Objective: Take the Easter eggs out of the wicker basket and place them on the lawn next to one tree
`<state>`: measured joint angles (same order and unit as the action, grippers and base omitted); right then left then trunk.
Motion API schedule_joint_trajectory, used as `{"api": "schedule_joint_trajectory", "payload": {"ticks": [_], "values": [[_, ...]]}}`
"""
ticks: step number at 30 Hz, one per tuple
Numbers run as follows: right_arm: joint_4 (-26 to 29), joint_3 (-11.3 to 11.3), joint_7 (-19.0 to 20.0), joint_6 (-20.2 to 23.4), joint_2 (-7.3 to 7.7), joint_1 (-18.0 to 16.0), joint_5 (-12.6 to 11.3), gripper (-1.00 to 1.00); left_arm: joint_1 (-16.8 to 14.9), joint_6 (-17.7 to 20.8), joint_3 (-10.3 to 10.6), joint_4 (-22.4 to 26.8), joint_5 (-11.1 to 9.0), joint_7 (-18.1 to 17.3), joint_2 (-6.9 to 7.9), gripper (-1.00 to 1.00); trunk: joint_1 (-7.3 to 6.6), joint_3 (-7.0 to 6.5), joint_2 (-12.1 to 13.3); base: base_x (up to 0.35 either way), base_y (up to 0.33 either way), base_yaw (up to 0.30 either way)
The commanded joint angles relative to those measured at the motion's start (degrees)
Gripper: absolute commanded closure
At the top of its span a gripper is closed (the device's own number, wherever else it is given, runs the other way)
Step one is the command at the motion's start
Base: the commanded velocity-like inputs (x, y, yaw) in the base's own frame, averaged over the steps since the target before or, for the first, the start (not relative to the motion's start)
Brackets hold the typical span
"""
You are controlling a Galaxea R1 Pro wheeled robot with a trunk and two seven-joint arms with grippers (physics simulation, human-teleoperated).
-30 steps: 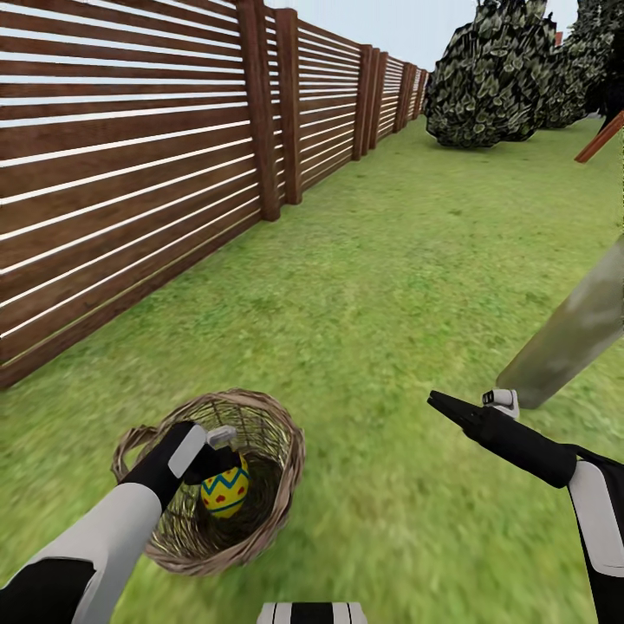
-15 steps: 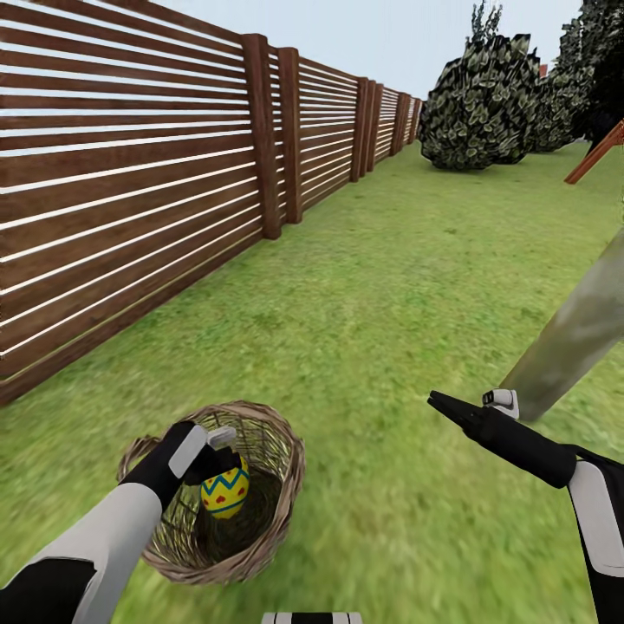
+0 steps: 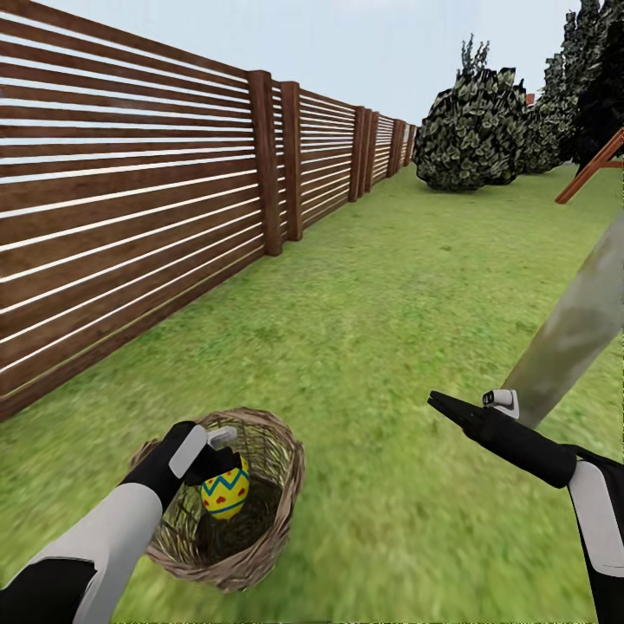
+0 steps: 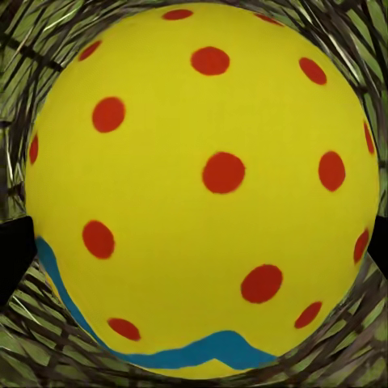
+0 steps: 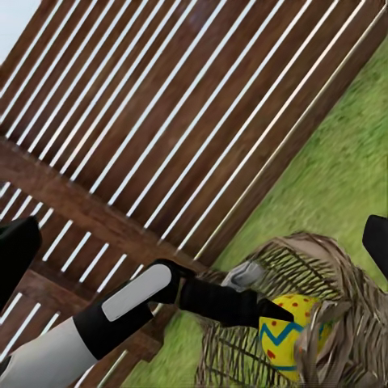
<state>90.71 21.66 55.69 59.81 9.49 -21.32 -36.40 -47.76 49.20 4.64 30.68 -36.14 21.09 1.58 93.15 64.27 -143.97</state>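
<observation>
One Easter egg (image 3: 225,490), yellow with red dots and a teal zigzag band, is held over the hollow of the wicker basket (image 3: 273,529) at about rim height. My left gripper (image 3: 224,468) is shut on it. In the left wrist view the Easter egg (image 4: 202,186) is very close, with dark fingertips (image 4: 11,255) pressing its sides and wicker behind it. The right wrist view has the egg (image 5: 293,338) and the basket (image 5: 347,323) side-on. My right gripper (image 3: 438,401) hangs open in the air above the lawn (image 3: 390,286). It is close to the tree's (image 3: 576,321) pale mottled trunk.
A long brown slatted fence (image 3: 130,217) runs along the left of the grass. Round leafy bushes (image 3: 472,130) and dark cypresses (image 3: 598,78) stand far back on the right. A slanted red-brown beam (image 3: 589,178) is near them. Open grass lies between basket and trunk.
The whole view has shifted: fence, grass and basket sit lower in the picture. Both arms and the egg keep their places in it, so the egg stands a little higher over the basket.
</observation>
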Motion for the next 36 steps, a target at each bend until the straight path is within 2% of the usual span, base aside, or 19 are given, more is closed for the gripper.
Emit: {"api": "schedule_joint_trajectory", "payload": {"ticks": [1,16,19,36], "values": [[-0.02,0.05,0.3,0.19,0.0,-0.04,0.25,-1.0,-0.03,0.11,0.44,0.08,-0.6,0.61,0.08,1.0,-0.05,-0.18,0.0,-0.113,0.0,0.0],[-0.07,0.05,0.3,0.19,0.0,-0.04,0.19,-1.0,0.01,0.11,0.52,0.16,-0.53,2.52,0.0,1.0,-0.44,-3.5,0.2,-0.133,0.0,0.0],[-0.06,0.05,0.3,0.19,0.0,-0.04,0.19,-1.0,0.03,0.08,0.73,0.44,-0.47,3.86,0.0,1.0,-0.52,-4.17,0.24,-0.133,0.0,0.0],[-0.09,0.05,0.3,0.19,0.0,-0.04,0.19,-1.0,0.03,1.07,1.06,1.64,-0.45,4.83,-0.12,1.0,-0.95,-7.93,0.46,-0.008,0.0,0.0]]}}
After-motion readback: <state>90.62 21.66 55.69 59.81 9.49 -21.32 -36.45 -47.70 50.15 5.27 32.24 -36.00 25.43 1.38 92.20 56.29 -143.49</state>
